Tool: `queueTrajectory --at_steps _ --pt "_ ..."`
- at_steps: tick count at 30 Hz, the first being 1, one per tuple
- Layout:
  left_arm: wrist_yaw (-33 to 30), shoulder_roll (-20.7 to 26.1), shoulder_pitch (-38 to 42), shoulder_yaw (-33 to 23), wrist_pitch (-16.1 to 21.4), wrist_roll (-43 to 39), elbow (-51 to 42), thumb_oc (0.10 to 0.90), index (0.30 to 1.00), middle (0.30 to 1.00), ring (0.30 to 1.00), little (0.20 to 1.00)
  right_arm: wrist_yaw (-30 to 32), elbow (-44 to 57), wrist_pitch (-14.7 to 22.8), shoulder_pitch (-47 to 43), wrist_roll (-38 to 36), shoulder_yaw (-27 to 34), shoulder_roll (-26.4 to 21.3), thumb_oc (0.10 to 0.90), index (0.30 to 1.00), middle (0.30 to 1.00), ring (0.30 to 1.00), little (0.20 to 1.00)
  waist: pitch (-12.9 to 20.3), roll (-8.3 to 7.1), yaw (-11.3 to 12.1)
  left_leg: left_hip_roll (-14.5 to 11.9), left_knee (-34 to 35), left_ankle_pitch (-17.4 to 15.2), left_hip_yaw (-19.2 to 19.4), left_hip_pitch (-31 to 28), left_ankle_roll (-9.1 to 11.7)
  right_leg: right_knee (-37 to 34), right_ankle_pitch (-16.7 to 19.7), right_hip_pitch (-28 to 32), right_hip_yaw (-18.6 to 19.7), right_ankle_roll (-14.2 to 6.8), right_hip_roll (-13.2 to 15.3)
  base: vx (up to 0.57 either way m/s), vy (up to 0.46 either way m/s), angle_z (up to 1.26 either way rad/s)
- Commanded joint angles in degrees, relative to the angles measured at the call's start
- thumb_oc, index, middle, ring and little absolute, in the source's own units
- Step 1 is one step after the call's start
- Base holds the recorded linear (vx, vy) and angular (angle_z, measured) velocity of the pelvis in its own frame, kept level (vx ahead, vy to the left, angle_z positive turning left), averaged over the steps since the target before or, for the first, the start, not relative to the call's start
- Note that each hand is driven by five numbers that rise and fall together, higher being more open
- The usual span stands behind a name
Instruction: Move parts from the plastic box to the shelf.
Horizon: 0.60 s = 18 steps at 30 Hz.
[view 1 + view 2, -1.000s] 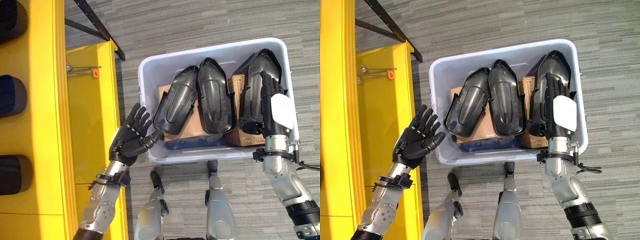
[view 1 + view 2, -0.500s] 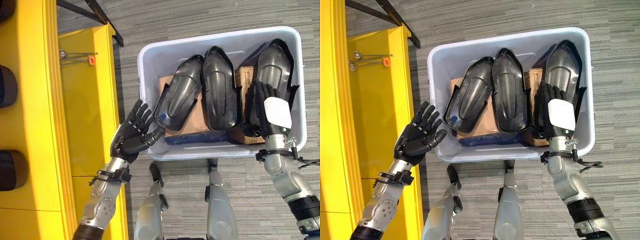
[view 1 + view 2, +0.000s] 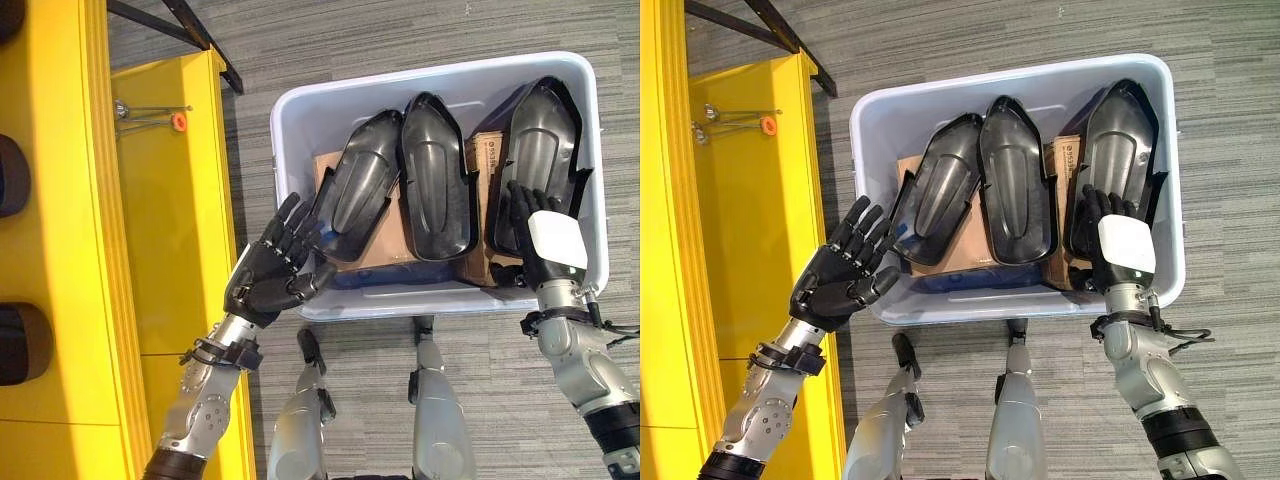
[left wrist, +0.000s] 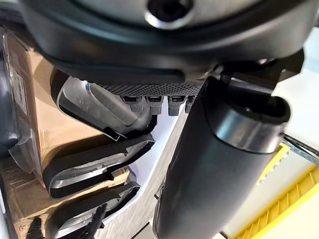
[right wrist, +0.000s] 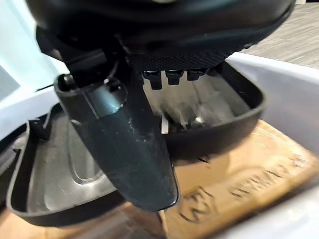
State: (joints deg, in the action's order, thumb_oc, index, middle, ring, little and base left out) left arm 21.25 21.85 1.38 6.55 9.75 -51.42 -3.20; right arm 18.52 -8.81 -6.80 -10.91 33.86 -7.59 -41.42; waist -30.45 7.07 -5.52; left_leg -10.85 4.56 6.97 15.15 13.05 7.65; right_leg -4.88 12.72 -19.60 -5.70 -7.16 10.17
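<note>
Left eye view: right hand (image 3: 545,243) on part (image 3: 538,150) in plastic box (image 3: 300,120)

The box (image 3: 290,130) is smooth, pale, semi-gloss plastic. The parts (image 3: 436,180) inside are glossy black moulded plastic, resting on matt brown cardboard (image 3: 385,250). The shelf (image 3: 60,200) at left is smooth painted yellow; the floor (image 3: 350,40) is rough grey carpet.

the right hand (image 3: 548,245) covers the near end of the rightmost black part (image 3: 540,150), the cardboard boxes (image 3: 385,250) lie mostly buried under the parts, and dark parts on the yellow shelf (image 3: 60,200) are cut off by the left edge.
</note>
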Motion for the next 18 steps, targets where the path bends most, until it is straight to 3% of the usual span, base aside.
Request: queueTrajectory --at_steps 1,12,18 --pt "2.5 3.0 0.1 -3.4 5.6 -0.5 -5.8 0.9 1.0 1.0 1.0 1.0 2.2 3.9 -0.7 -3.3 3.4 3.4 -2.7 0.9 1.0 1.0 1.0 1.0 0.7 -2.73 -1.0 0.0 0.4 0.2 0.4 0.9 -0.4 7.6 -8.5 -0.2 -1.1 -1.0 -0.6 0.0 0.0 0.0" --pt "2.6 3.0 0.0 -3.3 5.8 0.3 -4.9 0.9 1.0 1.0 1.0 1.0 3.9 1.4 -2.6 -3.8 4.6 3.4 -2.2 0.9 1.0 1.0 1.0 1.0 0.7 -2.33 -0.9 0.0 0.4 0.7 0.2 2.3 -0.3 7.7 -8.3 -1.6 -0.9 -0.9 -0.8 0.0 -0.003 -0.01" --pt "2.1 3.0 0.2 -3.2 6.9 0.4 -3.9 0.9 1.0 1.0 1.0 1.0 3.0 -1.0 -2.3 -7.2 5.1 2.1 -3.0 0.9 1.0 1.0 1.0 1.0 0.7 -1.37 -0.3 0.3 0.4 0.9 0.0 2.7 -0.2 8.2 -8.7 -2.1 -1.1 -0.8 -0.7 0.0 0.0 0.0"
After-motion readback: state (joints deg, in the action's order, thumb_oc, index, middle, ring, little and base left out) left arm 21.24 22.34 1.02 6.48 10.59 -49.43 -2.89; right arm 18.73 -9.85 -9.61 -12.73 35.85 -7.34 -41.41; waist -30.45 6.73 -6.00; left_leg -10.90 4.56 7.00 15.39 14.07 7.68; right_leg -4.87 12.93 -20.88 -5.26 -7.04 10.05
